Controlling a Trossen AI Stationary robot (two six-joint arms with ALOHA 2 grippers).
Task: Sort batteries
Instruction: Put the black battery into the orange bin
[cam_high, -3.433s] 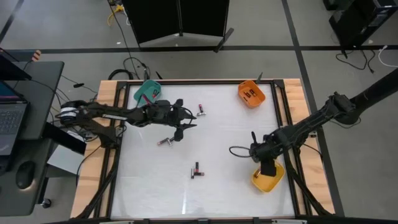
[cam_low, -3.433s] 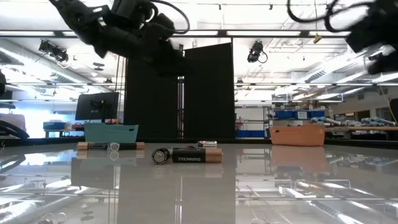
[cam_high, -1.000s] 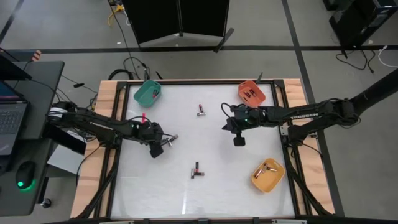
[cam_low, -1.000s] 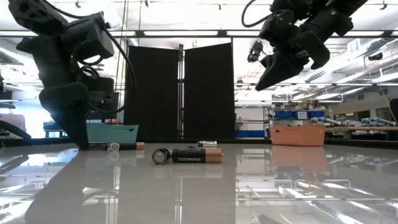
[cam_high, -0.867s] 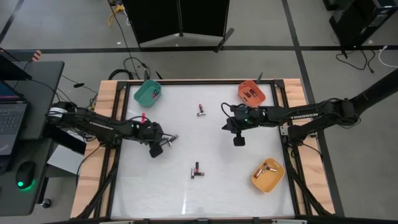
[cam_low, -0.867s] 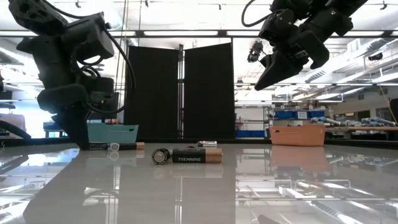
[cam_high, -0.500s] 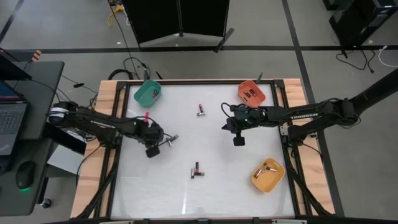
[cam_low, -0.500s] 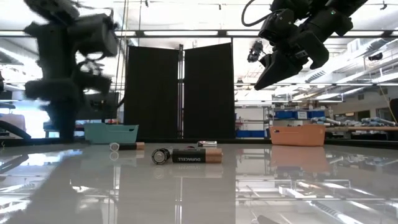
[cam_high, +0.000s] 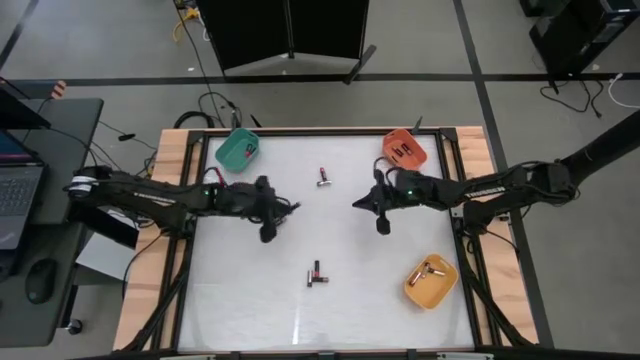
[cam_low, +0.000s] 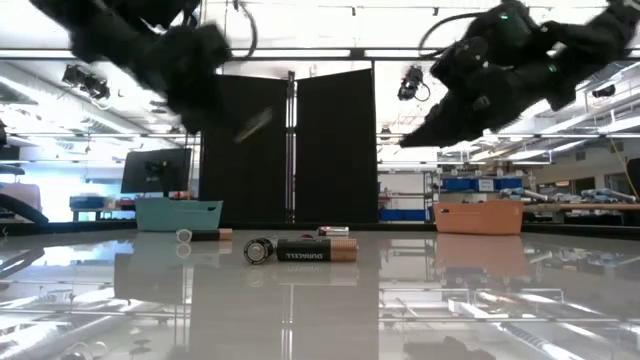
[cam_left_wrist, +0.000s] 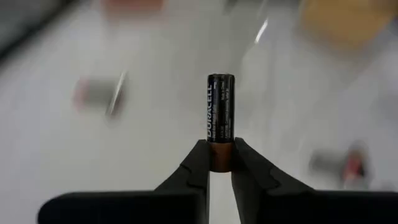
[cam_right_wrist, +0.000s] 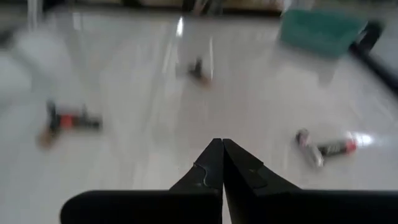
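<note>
My left gripper (cam_left_wrist: 221, 163) is above the table's left middle (cam_high: 286, 208), shut on a black and copper battery (cam_left_wrist: 221, 115) that stands out beyond its fingertips. My right gripper (cam_right_wrist: 222, 146) hovers right of the middle (cam_high: 357, 203), shut and with nothing in it. Other batteries lie on their sides on the table: two toward the far edge (cam_high: 323, 177), three toward the near edge (cam_high: 316, 273), and a red-banded one with a silvery one (cam_right_wrist: 326, 148) on the left side. My left gripper pinches the battery's copper end (cam_left_wrist: 220, 155) between its two fingertips (cam_left_wrist: 200, 163). The battery runs on in line with the fingers, its black end pointing away from them. It is lifted clear of the table, with the fingers slanting downward toward the table's right.
A teal bin (cam_high: 237, 150) stands at the far left corner, an orange bin (cam_high: 404, 148) at the far right, and a yellow bin (cam_high: 430, 281) with batteries near the right edge. A wooden frame (cam_high: 170, 200) borders the table.
My left gripper has taken a battery off the table, risen with it and tipped from pointing down toward level, moving toward the table's middle. My right gripper has risen a little and tipped more level, its tips swinging toward the left.
</note>
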